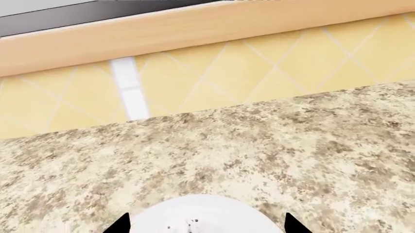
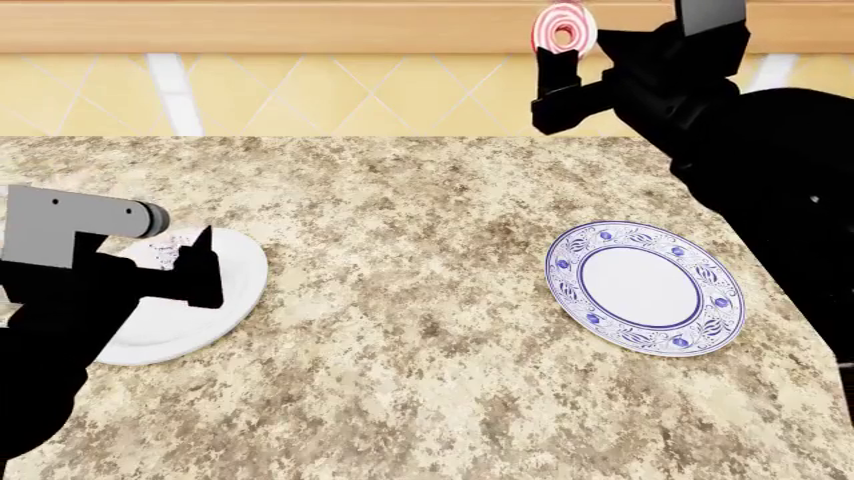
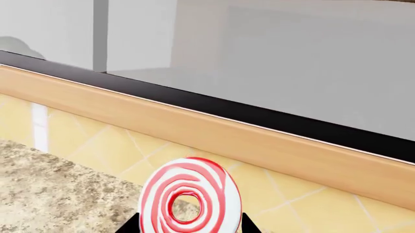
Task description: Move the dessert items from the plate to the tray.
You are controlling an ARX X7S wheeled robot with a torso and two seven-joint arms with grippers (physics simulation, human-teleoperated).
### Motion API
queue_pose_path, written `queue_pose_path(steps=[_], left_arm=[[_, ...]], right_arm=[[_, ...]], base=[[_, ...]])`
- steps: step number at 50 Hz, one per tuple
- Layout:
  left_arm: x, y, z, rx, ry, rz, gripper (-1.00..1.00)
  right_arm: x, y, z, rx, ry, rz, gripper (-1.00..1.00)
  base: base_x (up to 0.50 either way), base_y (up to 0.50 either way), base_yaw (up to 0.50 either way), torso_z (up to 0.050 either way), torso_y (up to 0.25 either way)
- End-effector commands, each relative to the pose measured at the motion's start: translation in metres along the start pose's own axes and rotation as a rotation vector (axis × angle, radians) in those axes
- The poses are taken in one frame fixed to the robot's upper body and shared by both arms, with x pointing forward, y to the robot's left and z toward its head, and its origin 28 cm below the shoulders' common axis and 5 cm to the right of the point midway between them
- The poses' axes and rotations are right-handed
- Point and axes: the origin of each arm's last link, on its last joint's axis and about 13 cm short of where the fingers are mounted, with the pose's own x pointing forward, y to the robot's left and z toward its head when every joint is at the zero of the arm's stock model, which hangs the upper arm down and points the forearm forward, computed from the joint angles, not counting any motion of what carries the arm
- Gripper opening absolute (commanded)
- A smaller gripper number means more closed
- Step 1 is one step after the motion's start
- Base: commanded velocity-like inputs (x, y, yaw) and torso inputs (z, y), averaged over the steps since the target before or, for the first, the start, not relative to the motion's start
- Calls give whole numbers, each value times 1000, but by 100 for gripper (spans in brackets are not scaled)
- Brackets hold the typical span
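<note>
My right gripper (image 2: pixel 561 62) is shut on the red-and-white ring doughnut (image 2: pixel 562 27) and holds it high in front of the back wall, above the counter's far edge. In the right wrist view the doughnut (image 3: pixel 190 196) stands upright between the two fingertips. My left gripper (image 2: pixel 200 262) is over the far part of a plain white plate (image 2: pixel 220 300) at the left. A white frosted cupcake with dark specks (image 1: pixel 202 216) sits between its jaws, which stand wide open, clear of its two sides; its wrapper is hidden. The wooden tray is out of view.
A blue-and-white patterned plate (image 2: pixel 714 300) lies bare on the speckled granite counter (image 2: pixel 400 300) at the right. A yellow tiled backsplash (image 2: pixel 334 95) and a wooden ledge (image 2: pixel 267 25) run along the back. My right arm (image 2: pixel 761 170) stretches over the counter's right side.
</note>
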Motion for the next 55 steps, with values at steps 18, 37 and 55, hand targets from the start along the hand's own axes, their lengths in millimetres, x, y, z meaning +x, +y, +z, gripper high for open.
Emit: queue_pose_path(steps=[18, 37, 55], left_arm=[[-11, 0, 10, -17, 71, 0, 100], [-6, 1, -4, -40, 99, -1, 100], [-5, 1, -9, -54, 90, 6, 100]], right_arm=[[4, 1, -5, -4, 13, 11, -100], [2, 3, -8, 2, 25, 20, -100], [2, 3, -8, -2, 24, 24, -100]], base=[[0, 0, 0, 0, 0], [0, 0, 0, 0, 0], [0, 0, 0, 0, 0]])
